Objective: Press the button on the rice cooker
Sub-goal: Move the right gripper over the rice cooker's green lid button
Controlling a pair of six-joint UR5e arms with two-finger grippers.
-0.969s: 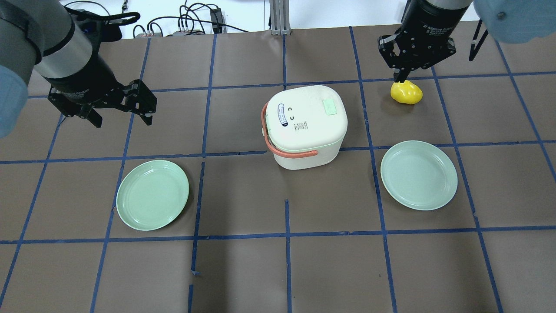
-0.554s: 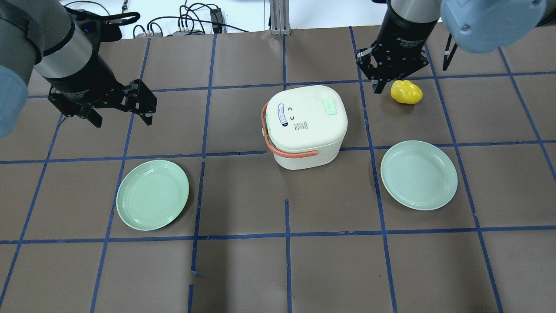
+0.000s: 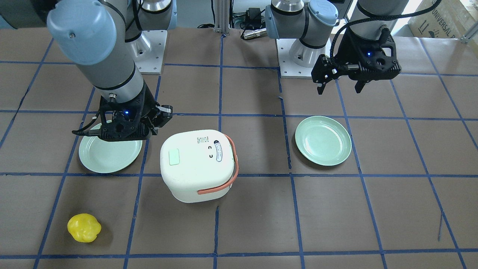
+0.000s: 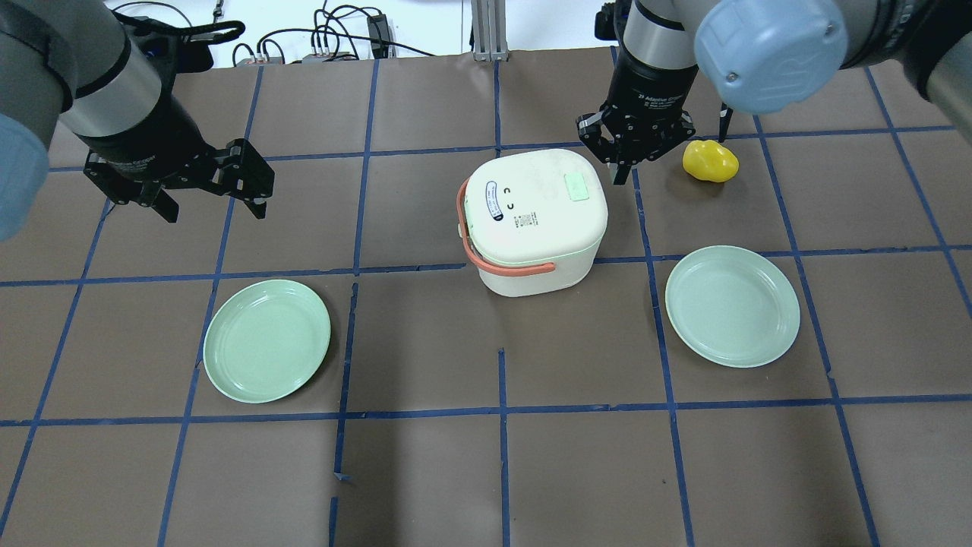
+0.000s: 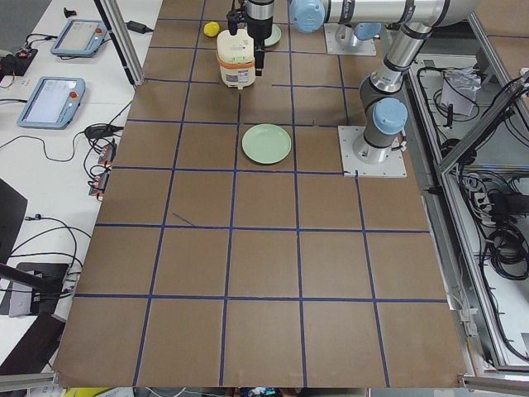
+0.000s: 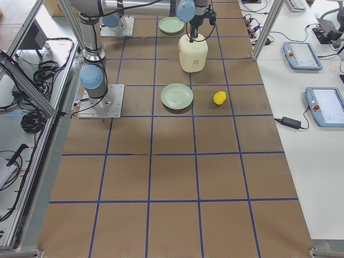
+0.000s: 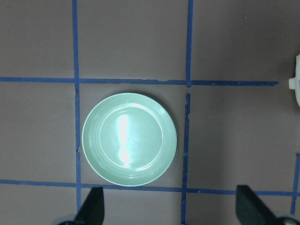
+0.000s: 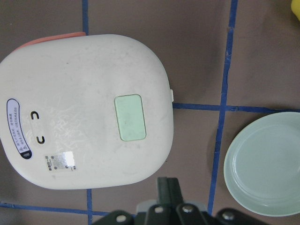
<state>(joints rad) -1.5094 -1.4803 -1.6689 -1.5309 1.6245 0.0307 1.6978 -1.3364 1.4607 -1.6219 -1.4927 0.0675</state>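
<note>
Hanging with the right gripper (image 4: pixel 620 173) pinched shut between the single rice cooker (image 4: pixel 531 220), one green button (image 4: pixel 576 186) on its lid, and one yellow object (image 4: pixel 710 161); showing two plates, the right plate (image 4: pixel 732 305) a little farther off, the left plate (image 4: pixel 266 340) near the left gripper (image 4: pixel 211 201), spread wide, well apart.

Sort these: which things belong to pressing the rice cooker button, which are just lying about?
Job: white rice cooker with orange handle; its pale green rectangular lid button; shut right gripper.
Lying about: two pale green round plates; yellow lumpy toy.
</note>
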